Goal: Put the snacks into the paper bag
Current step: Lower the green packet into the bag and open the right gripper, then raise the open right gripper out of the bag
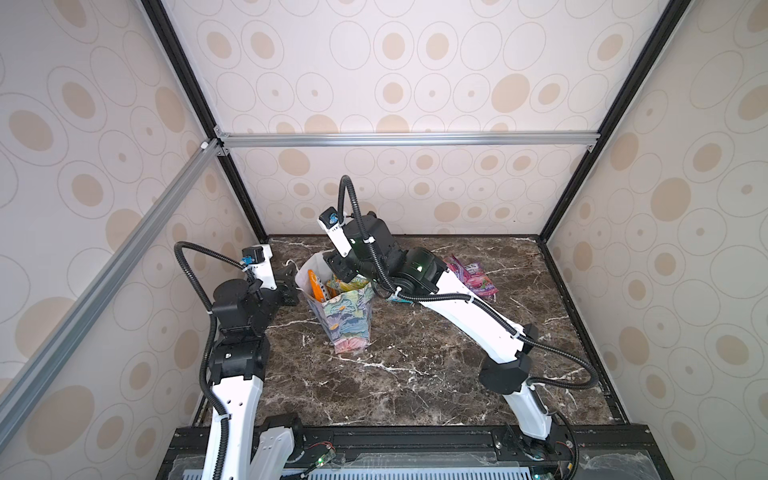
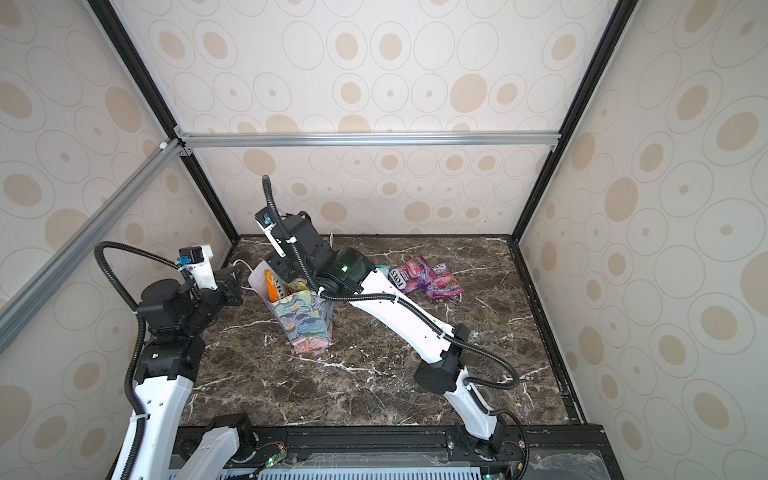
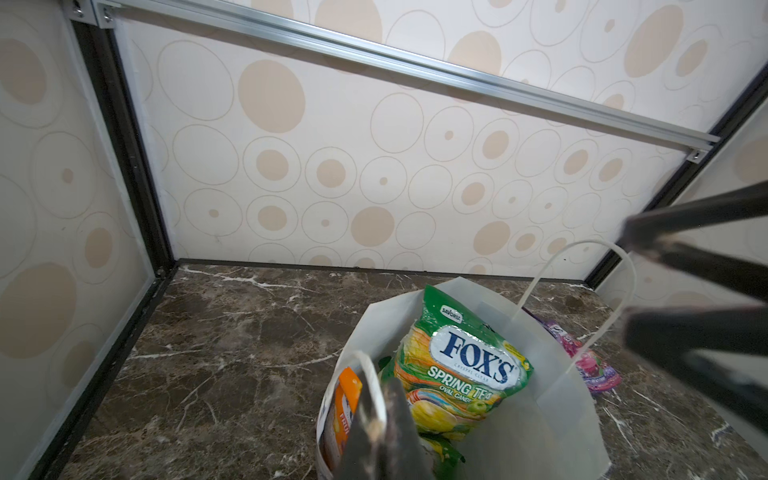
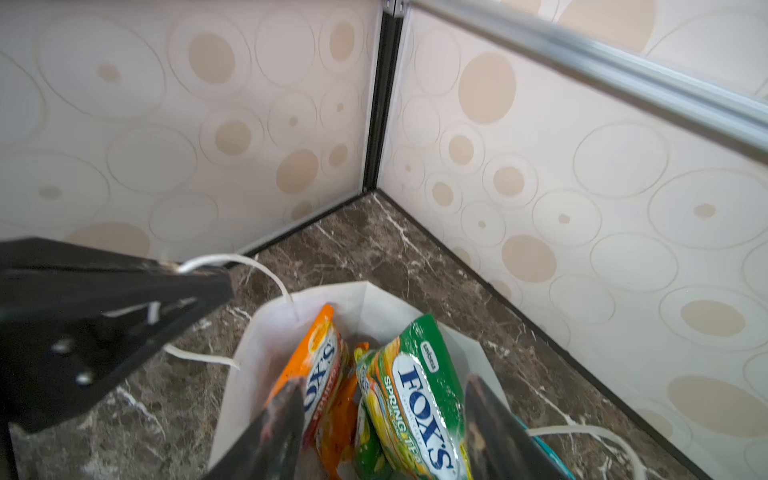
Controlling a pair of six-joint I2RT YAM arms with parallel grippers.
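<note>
The left arm (image 1: 235, 386) rises from the near edge, elbow bent. Its left fingers (image 4: 203, 282) are pressed together on the cord handle (image 4: 245, 259) of the paper bag (image 1: 349, 320), which stands on the desk (image 1: 415, 374). The right arm (image 1: 469, 316) slants across with its wrist tipped down. Its right fingers (image 4: 286, 415) are spread either side of a green packet (image 4: 419, 395) inside the bag, beside an orange packet (image 4: 320, 353). Farther right, purple-pink packets (image 2: 428, 278) lie on the desk.

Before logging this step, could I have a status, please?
Left gripper shut on bag handle. Right gripper open over paper bag, green packet inside. Purple packets on table.
</note>
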